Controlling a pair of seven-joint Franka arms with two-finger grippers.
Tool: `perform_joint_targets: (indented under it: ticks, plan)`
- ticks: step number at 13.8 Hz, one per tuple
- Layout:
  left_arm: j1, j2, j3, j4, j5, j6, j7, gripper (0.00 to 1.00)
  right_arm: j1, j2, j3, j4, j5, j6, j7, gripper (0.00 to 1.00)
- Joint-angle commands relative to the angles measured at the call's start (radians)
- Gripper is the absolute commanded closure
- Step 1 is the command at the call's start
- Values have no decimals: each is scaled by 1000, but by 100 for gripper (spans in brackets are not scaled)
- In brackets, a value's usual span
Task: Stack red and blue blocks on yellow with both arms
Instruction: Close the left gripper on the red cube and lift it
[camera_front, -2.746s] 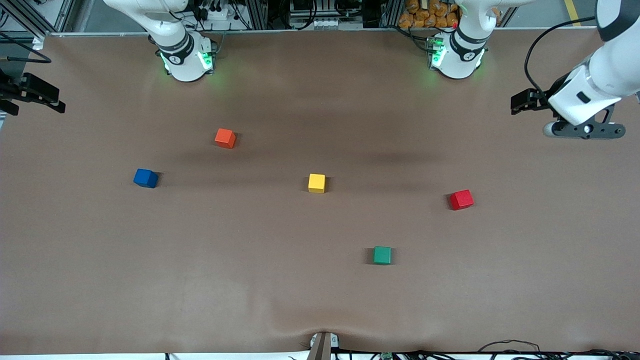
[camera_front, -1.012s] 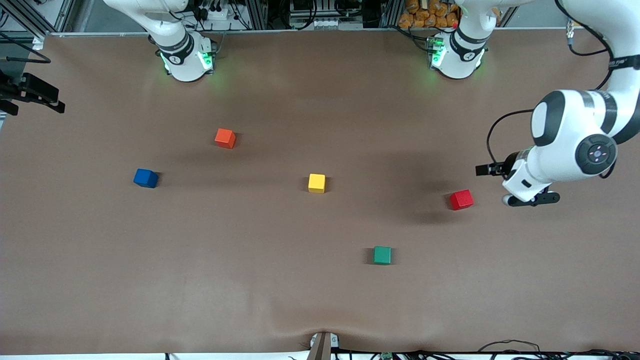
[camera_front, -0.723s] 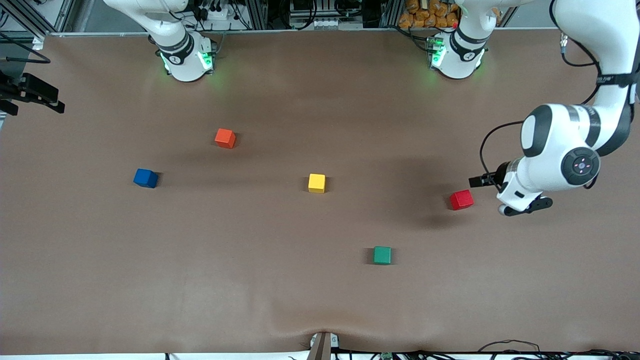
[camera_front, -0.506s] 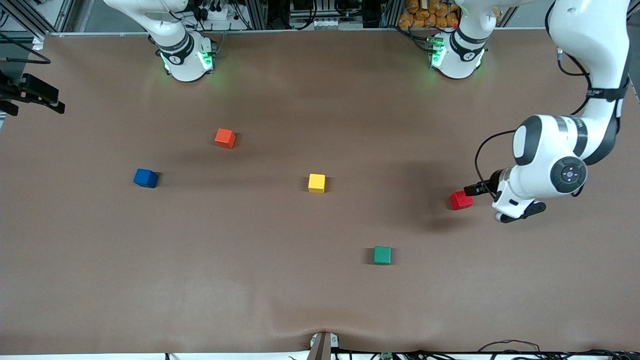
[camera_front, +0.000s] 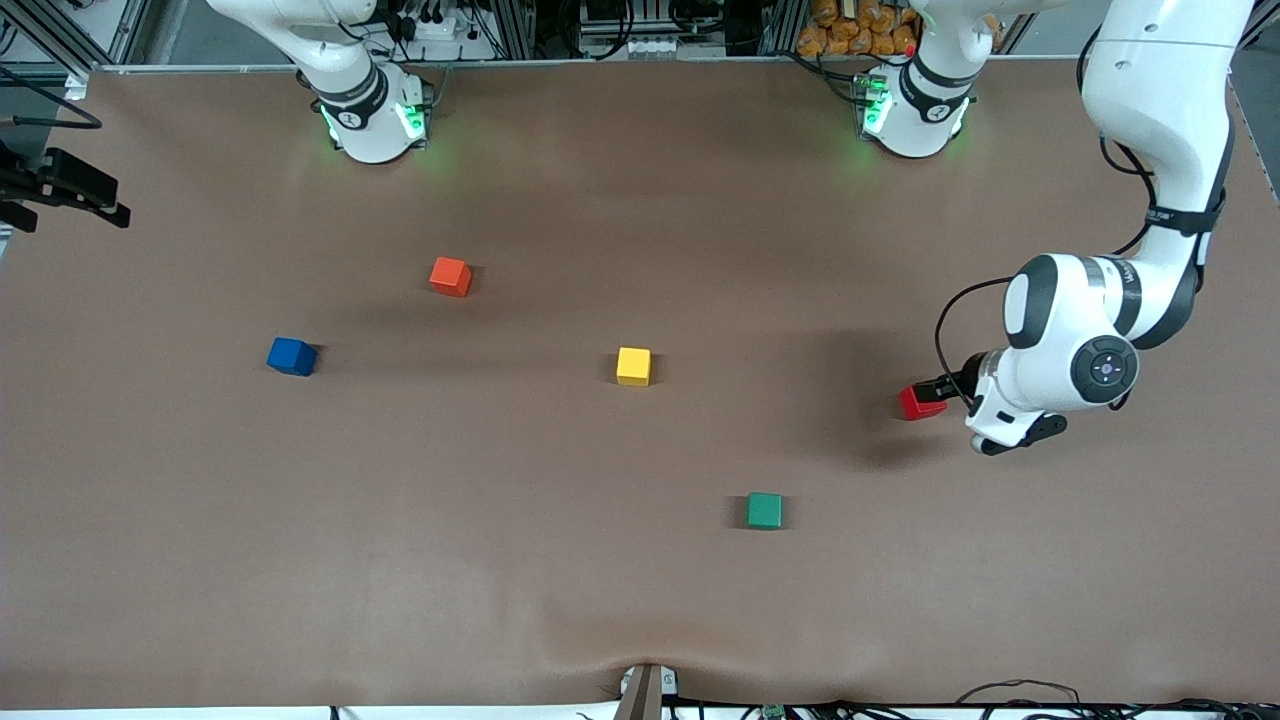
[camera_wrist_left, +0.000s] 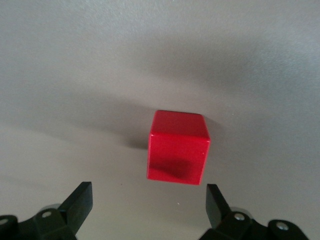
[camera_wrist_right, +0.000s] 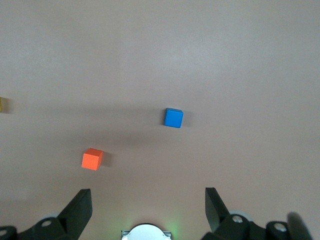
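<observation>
The red cube (camera_front: 913, 403) lies on the table toward the left arm's end. My left gripper (camera_front: 940, 386) hangs just over it, partly covering it. In the left wrist view the gripper (camera_wrist_left: 148, 205) is open and empty, and the red cube (camera_wrist_left: 178, 147) lies on the table just ahead of the gap between the fingers, untouched. The yellow cube (camera_front: 633, 366) sits mid-table. The blue cube (camera_front: 291, 356) lies toward the right arm's end and also shows in the right wrist view (camera_wrist_right: 173, 118). My right gripper (camera_wrist_right: 148, 205) is open, empty and high above the table, waiting.
An orange cube (camera_front: 450, 276) lies farther from the front camera than the blue cube. A green cube (camera_front: 765, 510) lies nearer to the camera than the yellow cube. The two arm bases (camera_front: 372, 115) stand along the table's back edge.
My left arm has swung in from the table's end and come down, bringing its open gripper over the red cube. The cubes and the right arm have not moved.
</observation>
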Motion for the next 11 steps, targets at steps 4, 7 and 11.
perform_joint_targets:
  ticks: [4,7,11]
  plan:
    - [-4,47,2,-1,-23,74,-12,0,-20,9,12,17,10,-10,1,0]
    - [-9,50,0,-1,-34,78,-24,0,-20,9,12,17,11,-10,1,0]
    - [-8,63,-1,-1,-34,78,-23,0,-22,9,12,17,11,-10,1,0]
